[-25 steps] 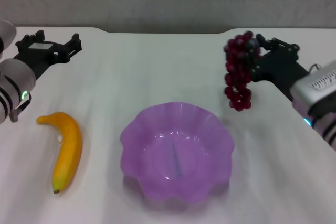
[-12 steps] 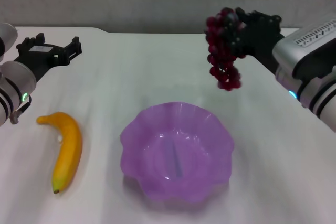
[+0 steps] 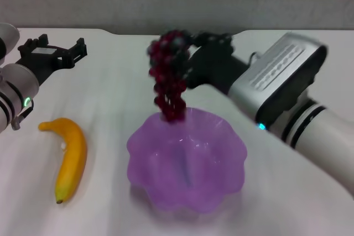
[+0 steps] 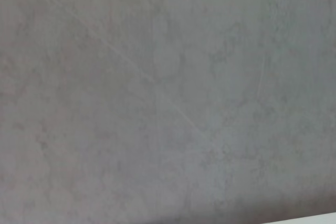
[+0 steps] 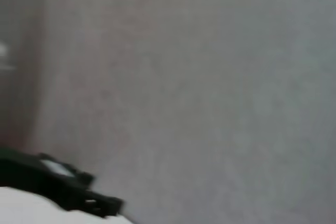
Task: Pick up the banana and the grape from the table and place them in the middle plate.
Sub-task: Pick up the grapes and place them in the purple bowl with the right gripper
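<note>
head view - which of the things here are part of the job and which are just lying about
Part of the job:
- grape, held by the right gripper above the far rim of the middle plate
- banana, lying on the table
- left gripper, off to the far left

Just lying about:
- nothing else on the table

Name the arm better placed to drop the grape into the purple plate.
Right. The right gripper holds the grape hanging over the purple plate's far rim; the left gripper sits far off.
</note>
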Robot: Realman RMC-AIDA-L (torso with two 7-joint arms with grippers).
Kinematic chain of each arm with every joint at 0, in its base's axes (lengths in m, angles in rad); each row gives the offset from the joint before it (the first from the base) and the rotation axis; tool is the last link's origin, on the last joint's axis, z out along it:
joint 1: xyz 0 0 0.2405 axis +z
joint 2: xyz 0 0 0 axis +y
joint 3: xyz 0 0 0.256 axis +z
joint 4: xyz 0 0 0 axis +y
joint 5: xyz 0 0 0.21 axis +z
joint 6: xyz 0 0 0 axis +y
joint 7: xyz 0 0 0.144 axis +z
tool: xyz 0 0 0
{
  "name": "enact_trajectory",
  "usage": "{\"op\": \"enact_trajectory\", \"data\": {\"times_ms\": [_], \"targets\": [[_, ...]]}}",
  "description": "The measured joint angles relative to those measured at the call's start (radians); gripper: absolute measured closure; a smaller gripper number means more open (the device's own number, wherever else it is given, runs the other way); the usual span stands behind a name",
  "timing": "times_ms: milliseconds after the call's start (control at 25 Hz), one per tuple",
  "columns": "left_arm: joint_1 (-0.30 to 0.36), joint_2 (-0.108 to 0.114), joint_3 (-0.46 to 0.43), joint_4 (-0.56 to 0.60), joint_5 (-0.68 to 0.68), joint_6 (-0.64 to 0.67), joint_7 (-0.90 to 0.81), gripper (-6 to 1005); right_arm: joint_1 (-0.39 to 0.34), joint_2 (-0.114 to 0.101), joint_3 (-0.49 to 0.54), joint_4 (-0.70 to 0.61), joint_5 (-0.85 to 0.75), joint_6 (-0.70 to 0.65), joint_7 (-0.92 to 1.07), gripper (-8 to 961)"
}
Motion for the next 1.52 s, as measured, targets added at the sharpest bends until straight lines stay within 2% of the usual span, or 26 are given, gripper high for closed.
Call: {"op": "enact_trajectory", "data": {"times_ms": [320,680,1000,1520], "targets": [[0.0,0.0,-0.004,0.0,0.0,0.0,0.002,162,-0.008,0.008,-0.083,0.001,-0.006,-0.055,0.005,714],[0.0,0.001,-0.001,0.0,0.007,-0.002,0.005,163,-0.053,0.009,-0.161,0.015,0.001,-0.127,0.01,716],[0.0,0.0,-0.004,0.001,0.006,-0.002,0.005,163,-0.067,0.009,-0.162,0.071,0.007,-0.156,0.056,720],[0.0,0.0,-0.006,0.003,0.007,-0.002,0.006,164,-0.067,0.009,-0.174,0.08,-0.001,-0.155,0.052,715]]}}
